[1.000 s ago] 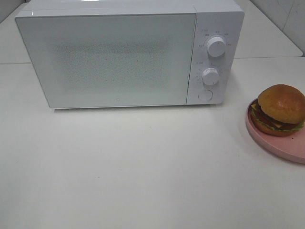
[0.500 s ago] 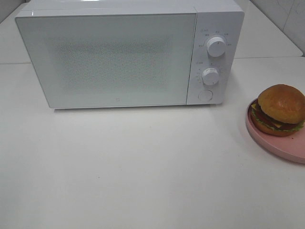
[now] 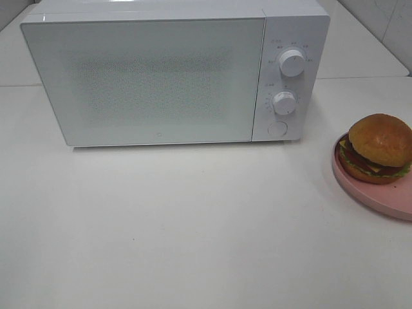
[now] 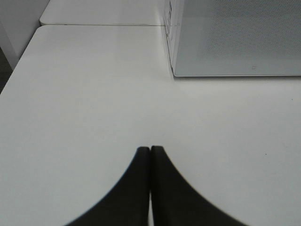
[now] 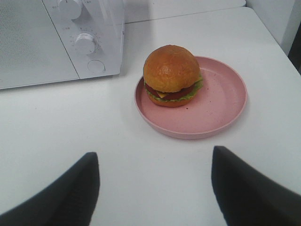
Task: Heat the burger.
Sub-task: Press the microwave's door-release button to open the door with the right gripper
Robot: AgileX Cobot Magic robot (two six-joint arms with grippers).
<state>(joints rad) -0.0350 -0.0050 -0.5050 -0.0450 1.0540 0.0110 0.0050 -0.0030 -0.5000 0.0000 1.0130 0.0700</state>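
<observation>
A white microwave (image 3: 161, 77) stands door shut at the back of the white table (image 3: 193, 225) — two round knobs (image 3: 293, 63) above a round button (image 3: 277, 129) — with a pink plate (image 3: 373, 197) apart to its right.

Burger (image 3: 378, 148): upright, intact.
Golden-brown domed bun over green lettuce, yellow cheese, red tomato and dark patty; seated off-centre on pink plate (image 3: 376, 201).

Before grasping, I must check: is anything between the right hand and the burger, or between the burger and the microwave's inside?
Only the low rim of the pink plate lies between the open right hand and the burger. The shut microwave door blocks the way inside.
</observation>
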